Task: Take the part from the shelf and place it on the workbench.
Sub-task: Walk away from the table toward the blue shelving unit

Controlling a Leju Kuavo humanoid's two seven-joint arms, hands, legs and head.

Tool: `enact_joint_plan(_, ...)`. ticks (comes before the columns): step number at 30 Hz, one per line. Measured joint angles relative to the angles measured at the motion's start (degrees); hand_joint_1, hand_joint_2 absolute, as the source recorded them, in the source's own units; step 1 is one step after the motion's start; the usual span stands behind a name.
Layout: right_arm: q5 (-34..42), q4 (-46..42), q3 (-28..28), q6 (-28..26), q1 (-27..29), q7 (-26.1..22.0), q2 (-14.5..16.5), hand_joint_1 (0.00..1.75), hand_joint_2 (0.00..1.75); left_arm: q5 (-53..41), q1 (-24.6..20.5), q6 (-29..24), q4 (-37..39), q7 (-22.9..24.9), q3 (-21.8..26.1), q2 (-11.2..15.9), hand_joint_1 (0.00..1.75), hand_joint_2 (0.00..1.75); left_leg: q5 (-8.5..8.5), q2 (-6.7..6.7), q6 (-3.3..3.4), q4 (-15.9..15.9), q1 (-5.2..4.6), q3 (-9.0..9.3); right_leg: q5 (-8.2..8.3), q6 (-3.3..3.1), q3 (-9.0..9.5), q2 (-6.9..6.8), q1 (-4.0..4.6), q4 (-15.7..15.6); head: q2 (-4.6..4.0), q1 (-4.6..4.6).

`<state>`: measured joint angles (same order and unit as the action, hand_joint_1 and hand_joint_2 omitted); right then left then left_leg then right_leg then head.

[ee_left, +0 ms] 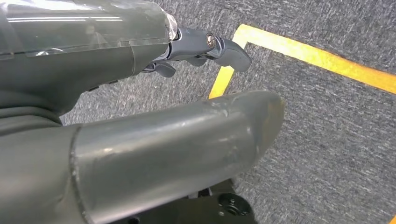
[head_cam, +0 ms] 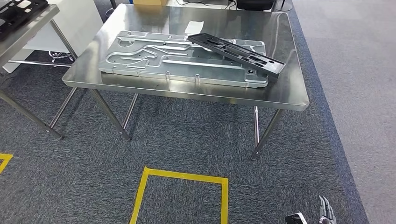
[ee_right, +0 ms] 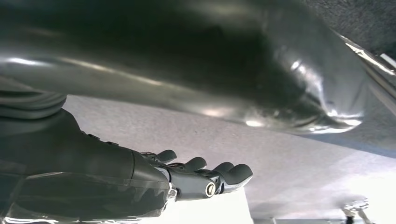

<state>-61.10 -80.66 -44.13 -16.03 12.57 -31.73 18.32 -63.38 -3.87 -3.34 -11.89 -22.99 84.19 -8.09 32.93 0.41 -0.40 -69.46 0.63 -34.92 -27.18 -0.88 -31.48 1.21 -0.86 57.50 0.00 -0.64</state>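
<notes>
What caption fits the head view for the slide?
Black slotted part lying across a grey metal plate on the steel workbench, yellow floor marking in front.

The bench was a steel table on thin legs, standing on grey carpet. A large grey metal plate lay flat across its middle, reaching close to the front edge. A long black part lay slantwise on the plate, from near the bench's middle toward the front right, its end jutting past the plate's right end. A cardboard box sat at the back edge. On the carpet before the bench, yellow tape marked a square.
</notes>
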Motion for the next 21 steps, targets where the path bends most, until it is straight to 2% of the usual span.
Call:
enact_joint_plan(2,0.45,0.43,-0.05,0.11,0.14,-0.06,0.23,0.0,0.0,-0.6,0.05,0.26,0.0,0.02,-0.03,0.07,0.0,0.0,-3.41,-0.85,0.23,7.82,0.1,3.54,-0.13,0.37,-0.05,0.68,0.02,0.34,0.0,0.03)
enact_joint_plan(3,0.68,0.55,-0.16,0.43,0.27,-0.28,0.32,0.0,0.0,-0.79,0.03,0.38,0.0,-0.04,-0.04,0.1,0.0,0.0,-4.17,-1.25,0.42,10.31,0.04,4.62,-0.14,0.69,-0.14,0.93,0.06,0.47,0.0,0.05)
enact_joint_plan(4,0.74,0.65,-0.27,0.89,0.41,-0.57,0.39,0.0,0.0,-0.73,0.0,0.44,0.0,-0.19,-0.05,0.11,0.0,0.0,-4.24,-1.52,0.63,11.37,-0.07,4.99,-0.1,1.03,-0.26,1.12,0.09,0.53,0.0,0.07)
enact_joint_plan(6,0.13,1.08,-0.43,1.73,0.44,-1.01,0.43,0.0,0.0,-0.24,-0.14,0.28,0.0,-0.71,-0.01,-0.01,0.0,0.0,-4.44,-1.21,1.27,11.6,-0.21,4.88,0.14,1.8,-0.44,1.48,0.09,0.4,0.0,0.09)
enact_joint_plan(8,-0.51,1.98,-0.61,1.8,0.0,-0.76,0.41,0.0,0.0,-0.37,-0.37,-0.03,0.0,-1.15,0.02,-0.23,0.0,0.0,-4.97,-0.61,2.28,12.13,-0.07,4.93,-0.85,2.38,-1.07,0.97,0.03,1.64,0.0,-0.03)
enact_joint_plan(10,-0.69,2.95,-1.04,1.61,-0.42,-0.46,0.4,0.0,0.0,-1.33,-0.5,-0.22,0.0,-1.09,-0.08,-0.34,0.0,0.0,-5.38,-0.01,3.05,12.45,-0.04,4.84,-4.24,2.71,-3.51,-0.16,-0.04,7.05,0.0,-0.29)
enact_joint_plan(12,-0.77,3.76,-1.96,1.65,-0.47,-0.72,0.44,0.0,0.0,-2.54,-0.38,-0.32,0.0,-0.63,-0.46,-0.35,0.0,0.0,-5.46,0.44,3.26,12.43,-0.28,4.58,-7.55,2.93,-6.83,-0.6,-0.07,14.27,0.0,-0.4)
enact_joint_plan(13,-0.82,4.18,-2.6,1.73,-0.42,-1.0,0.48,0.0,0.0,-3.05,-0.3,-0.42,0.0,-0.38,-0.74,-0.35,0.0,0.0,-5.46,0.67,3.27,12.4,-0.38,4.53,-7.9,2.97,-7.68,-0.67,-0.08,16.17,0.0,-0.4)
enact_joint_plan(14,-0.97,4.59,-3.19,1.83,-0.37,-1.27,0.51,0.0,0.0,-3.42,-0.25,-0.56,0.0,-0.13,-1.01,-0.36,0.0,0.0,-5.45,0.87,3.26,12.37,-0.44,4.52,-7.36,2.96,-7.72,-0.74,-0.07,16.36,0.0,-0.41)
enact_joint_plan(15,-1.38,5.05,-3.64,1.96,-0.38,-1.53,0.54,0.0,0.0,-3.63,-0.24,-0.79,0.0,0.17,-1.2,-0.39,0.0,0.0,-5.41,1.09,3.2,12.33,-0.48,4.58,-5.71,2.85,-6.51,-0.89,-0.05,14.07,0.0,-0.42)
enact_joint_plan(16,-1.95,5.54,-3.88,2.06,-0.46,-1.72,0.55,0.0,0.0,-3.65,-0.26,-1.04,0.0,0.52,-1.31,-0.42,0.0,0.0,-5.34,1.32,3.1,12.29,-0.51,4.68,-3.61,2.65,-4.48,-1.26,-0.01,10.19,0.0,-0.43)
enact_joint_plan(18,-3.31,6.81,-3.98,2.03,-1.15,-1.84,0.54,0.0,0.0,-3.37,-0.32,-1.62,0.0,1.3,-1.38,-0.5,0.0,0.0,-5.15,1.82,2.72,12.14,-0.7,4.81,-0.86,2.02,-0.72,-2.36,0.29,2.71,0.0,-0.44)
enact_joint_plan(19,-3.78,7.61,-3.98,1.84,-1.66,-1.69,0.53,0.0,0.0,-3.18,-0.36,-1.88,0.0,1.6,-1.39,-0.52,0.0,0.0,-5.08,2.06,2.46,12.07,-0.82,4.81,-0.46,1.73,0.1,-2.67,0.48,0.88,0.0,-0.42)
enact_joint_plan(21,-4.34,9.26,-3.98,1.37,-2.54,-1.32,0.51,0.0,0.0,-2.85,-0.46,-2.19,0.0,2.01,-1.39,-0.55,0.0,0.0,-5.04,2.47,1.86,12.03,-0.98,4.85,-0.44,1.26,0.12,-2.36,0.7,0.2,0.0,-0.37)
